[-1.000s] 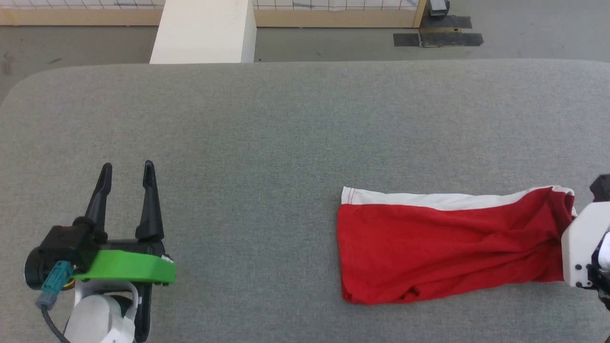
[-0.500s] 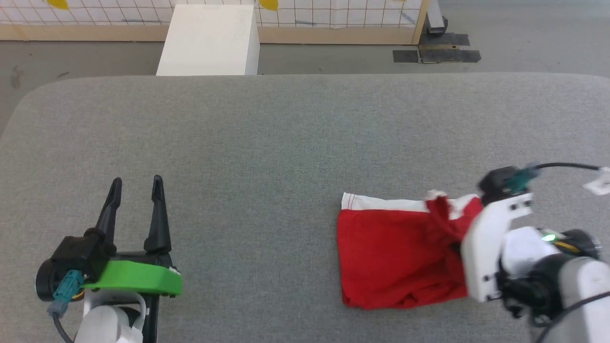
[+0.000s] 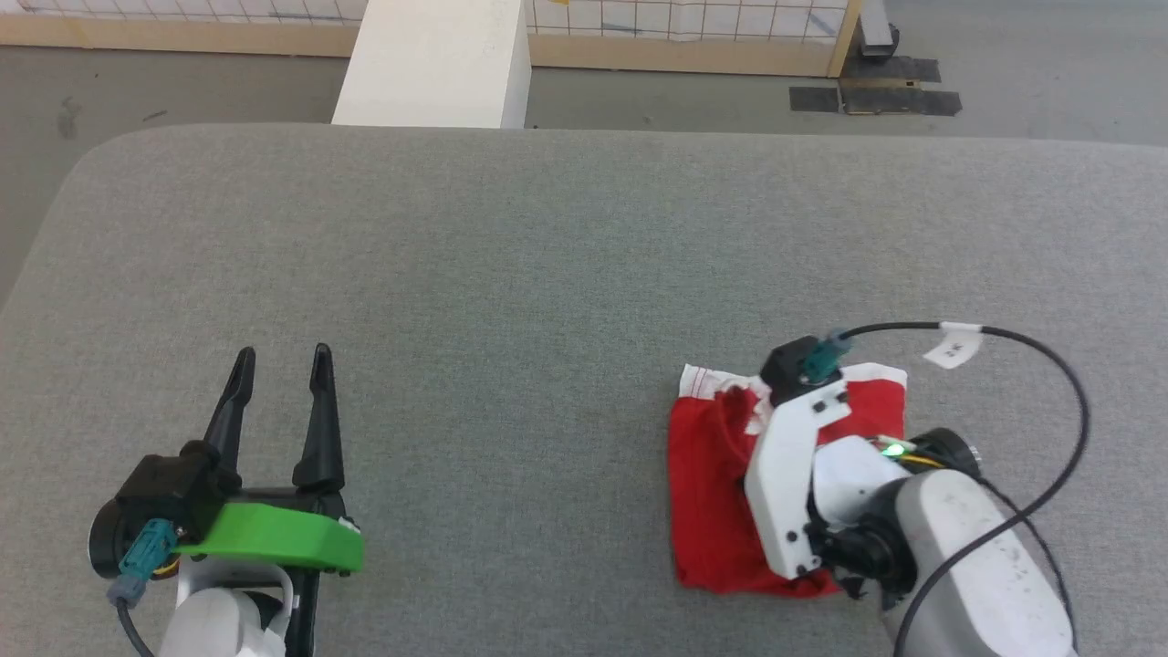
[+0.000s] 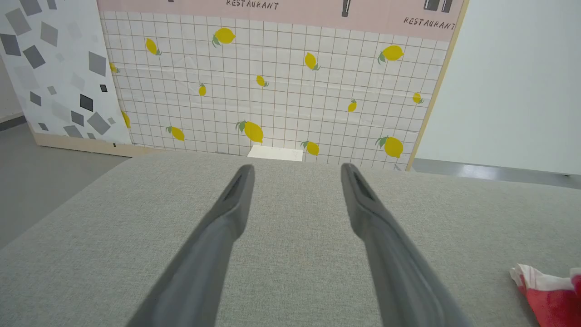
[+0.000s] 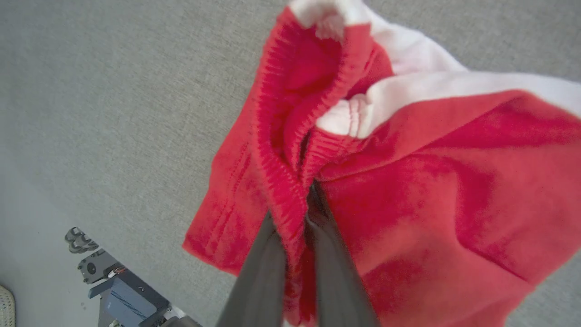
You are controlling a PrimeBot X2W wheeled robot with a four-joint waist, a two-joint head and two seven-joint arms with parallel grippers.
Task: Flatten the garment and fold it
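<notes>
My right pincer point(image 5: 308, 200) clamps the gathered waistband of the red garment point(image 5: 408, 181), lower right of the head view; my left pincer point(image 3: 283, 351) gapes apart, lower left.

A wide grey fabric-covered table point(image 3: 547, 255) with a rounded far left corner is seen from above. Beyond its far edge, left of centre, a white block point(image 3: 438, 64) is set on a grey floor point(image 3: 182, 87). Dark tape patches point(image 3: 876, 99) are stuck to the floor at far right. Behind, a white gridded wall panel point(image 4: 281, 91) printed with yellow lemons is topped by a pink band point(image 4: 317, 9) lettered RESTAURANT.
</notes>
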